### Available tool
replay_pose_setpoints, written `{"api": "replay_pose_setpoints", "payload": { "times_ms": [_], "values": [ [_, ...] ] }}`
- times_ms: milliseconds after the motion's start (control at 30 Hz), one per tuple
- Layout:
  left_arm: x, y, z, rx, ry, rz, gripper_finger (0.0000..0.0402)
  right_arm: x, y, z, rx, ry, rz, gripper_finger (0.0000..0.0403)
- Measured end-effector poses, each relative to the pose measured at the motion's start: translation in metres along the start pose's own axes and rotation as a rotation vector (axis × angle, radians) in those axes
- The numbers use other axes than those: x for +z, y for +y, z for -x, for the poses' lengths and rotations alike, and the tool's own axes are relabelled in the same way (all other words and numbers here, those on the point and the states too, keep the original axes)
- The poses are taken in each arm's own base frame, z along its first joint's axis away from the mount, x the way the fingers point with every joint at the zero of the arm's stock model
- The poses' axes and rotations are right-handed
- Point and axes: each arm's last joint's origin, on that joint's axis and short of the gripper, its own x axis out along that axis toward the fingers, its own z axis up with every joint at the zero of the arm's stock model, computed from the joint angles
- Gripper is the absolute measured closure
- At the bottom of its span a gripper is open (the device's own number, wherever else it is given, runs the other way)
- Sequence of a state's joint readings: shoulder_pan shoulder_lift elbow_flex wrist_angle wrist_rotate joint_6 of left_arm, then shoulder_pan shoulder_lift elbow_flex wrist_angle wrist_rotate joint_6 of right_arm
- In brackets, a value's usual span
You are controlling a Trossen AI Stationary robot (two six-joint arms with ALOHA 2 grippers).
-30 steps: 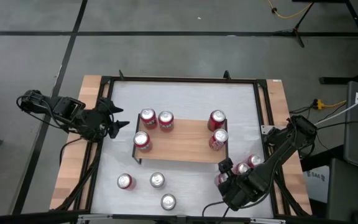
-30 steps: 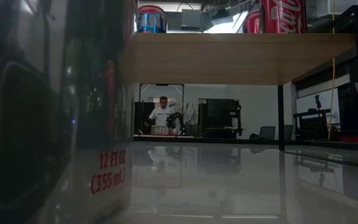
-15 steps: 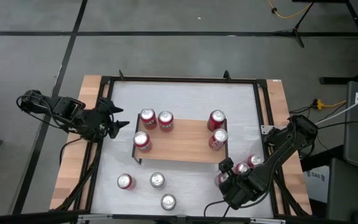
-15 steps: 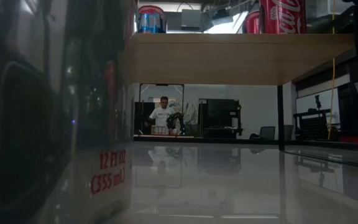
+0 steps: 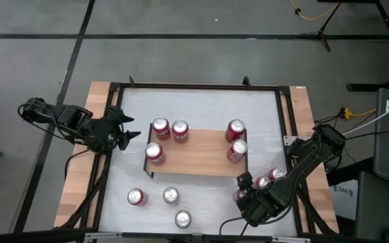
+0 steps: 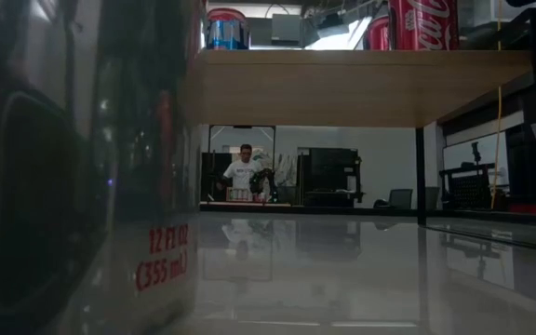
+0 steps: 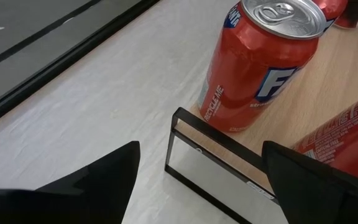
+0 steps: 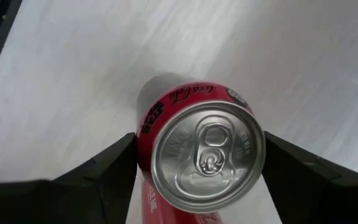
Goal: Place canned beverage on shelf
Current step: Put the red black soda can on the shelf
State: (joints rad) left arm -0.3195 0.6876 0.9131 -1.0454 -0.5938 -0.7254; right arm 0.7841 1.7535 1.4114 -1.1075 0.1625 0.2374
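– Five cans stand on the shelf (image 5: pixel 201 152) at the centre of the table (image 5: pixel 201 101). Which one is the task's can (image 8: pixel 199 152) now, and what has changed?

– None of those five. It is the red can on the table top at about 5 o'clock from the shelf, off the plank's near right corner. A moment ago the right gripper (image 5: pixel 243 196) sat around it with its claw spread wide. Now the two fingers (image 8: pixel 114 160) press on opposite sides of the can, which stands upright with its pull-tab lid facing the wrist camera. The arm itself has barely shifted.

– What does that mean for the task?

– Judged from the frames, the grasp is made and the can has not yet left the table. Next would come a lift and a carry toward 11 o'clock, onto the plank's bare middle. Two more cans stand close by at about 2 o'clock from the held one, so a straight rise looks safest.

– And the other arm?

– The left gripper (image 5: pixel 128 128) waits at 9 o'clock from the shelf, claw spread and holding nothing, pointing at the red can (image 7: pixel 260 62) on the plank's corner. Three more cans stand on the table at 7 o'clock.
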Motion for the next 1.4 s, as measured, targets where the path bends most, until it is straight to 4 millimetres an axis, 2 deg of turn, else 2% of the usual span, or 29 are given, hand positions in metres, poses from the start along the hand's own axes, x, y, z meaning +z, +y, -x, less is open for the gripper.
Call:
{"api": "replay_pose_setpoints", "payload": {
  "times_ms": [367,767,1000,1400],
  "values": [
    [0.0000,0.0000,0.0000,0.000,0.000,-0.002,0.0074,0.0019,0.0003,-0.0002,-0.004,-0.021,-0.252,0.0106],
    [0.0000,0.0000,0.0000,0.000,0.000,-0.002,0.0074,0.0045,-0.0007,-0.0010,-0.039,-0.076,-0.761,0.0105],
    [0.0000,0.0000,0.0000,0.000,0.000,-0.003,0.0074,0.0044,-0.0011,-0.0010,-0.043,-0.090,-0.989,0.0105],
    [0.0000,0.0001,0.0000,0.000,0.000,-0.003,0.0074,0.0092,0.0000,-0.0009,-0.007,-0.129,-1.012,0.0104]
  ]
}}
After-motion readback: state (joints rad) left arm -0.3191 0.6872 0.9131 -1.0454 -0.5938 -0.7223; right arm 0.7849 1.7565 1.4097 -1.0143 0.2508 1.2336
